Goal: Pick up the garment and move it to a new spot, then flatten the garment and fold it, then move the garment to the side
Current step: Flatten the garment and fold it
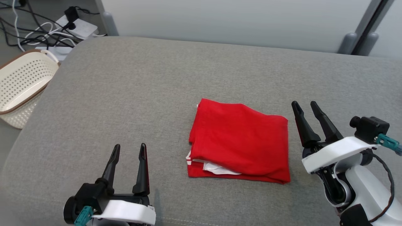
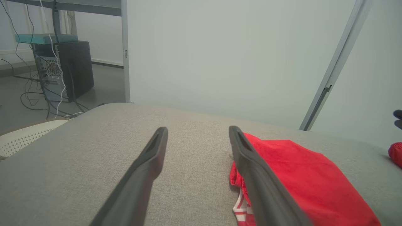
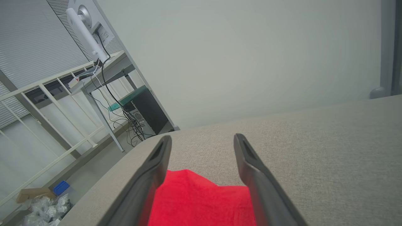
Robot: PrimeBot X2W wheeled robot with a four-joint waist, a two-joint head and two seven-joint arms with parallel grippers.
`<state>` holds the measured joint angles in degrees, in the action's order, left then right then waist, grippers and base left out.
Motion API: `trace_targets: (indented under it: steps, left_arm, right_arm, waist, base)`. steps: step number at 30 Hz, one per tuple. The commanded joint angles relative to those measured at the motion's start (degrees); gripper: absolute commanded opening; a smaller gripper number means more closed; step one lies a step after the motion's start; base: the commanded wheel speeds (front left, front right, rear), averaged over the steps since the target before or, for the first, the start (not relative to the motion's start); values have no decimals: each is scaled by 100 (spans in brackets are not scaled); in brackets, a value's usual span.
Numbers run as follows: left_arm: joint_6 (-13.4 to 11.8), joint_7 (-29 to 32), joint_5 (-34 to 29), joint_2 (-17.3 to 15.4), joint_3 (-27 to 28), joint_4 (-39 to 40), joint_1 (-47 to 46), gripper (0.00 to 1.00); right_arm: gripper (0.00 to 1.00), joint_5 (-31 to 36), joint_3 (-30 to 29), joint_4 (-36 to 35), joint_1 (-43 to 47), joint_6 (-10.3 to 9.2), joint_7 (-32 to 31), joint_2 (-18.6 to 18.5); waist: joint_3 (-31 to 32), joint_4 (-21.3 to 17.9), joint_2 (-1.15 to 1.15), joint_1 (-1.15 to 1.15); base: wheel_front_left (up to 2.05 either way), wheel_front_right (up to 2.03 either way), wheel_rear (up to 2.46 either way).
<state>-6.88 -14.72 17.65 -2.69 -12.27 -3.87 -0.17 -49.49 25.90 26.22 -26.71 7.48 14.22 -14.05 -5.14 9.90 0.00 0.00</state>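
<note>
Red garment point(image 1: 238, 141) lies folded into a rough rectangle, flat on the grey upholstered cushion point(image 1: 125, 94), a little right of the cushion's middle and nearer its front edge than its back. A white-striped trim point(image 1: 189, 158) and a bit of white lining poke out at the fold's front left corner. Left gripper point(image 1: 130, 146) sits over the cushion's front left part, fingers pointing toward the cushion's back edge, jaws spread with bare fabric between them, holding nothing. It stands apart from the garment. In the left wrist view the same gripper point(image 2: 198, 128) shows the gap clearly, and the garment point(image 2: 301, 169) lies on the cushion past the right-hand finger. Right gripper point(image 1: 304, 103) hovers over the cushion's front right part, just beside the garment's right edge, jaws parted and empty. Whether a fingertip touches the cloth I cannot tell. In the right wrist view that gripper point(image 3: 202, 136) points level across the cushion, red showing low between the two fingers. A cream perforated basket point(image 1: 22, 84) with a brown rim stands off the cushion's left edge. A white power strip point(image 1: 78, 26) with tangled cables lies on the floor beyond the cushion's back left corner. A dark computer tower point(image 2: 70, 69) stands farther back on that side.
</note>
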Motion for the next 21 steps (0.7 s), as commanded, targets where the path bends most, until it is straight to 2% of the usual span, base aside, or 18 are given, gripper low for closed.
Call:
trace_targets:
  steps: [1,7,15,21]
  left_arm:
    - [46,-28,-43,-19,230,144,-190,100]
    - [105,-28,-138,-19,423,120,-361,100]
    - [170,-28,-183,-19,544,77,-275,100]
    - [206,-28,-190,-19,525,46,-178,100]
  right_arm:
    - [100,230,-78,-243,115,1,76,51]
    - [100,1074,-533,-605,502,1,77,83]
    - [100,1777,-1019,-1045,1024,1,77,153]
    - [100,2184,-1203,-1409,1413,1,77,180]
  waist:
    - [53,-271,0,0]
    - [108,-776,0,0]
    - [259,-1334,0,0]
    - [398,-1438,0,0]
  base:
    - [0,0,0]
    - [0,0,0]
    - [0,0,0]
    - [0,0,0]
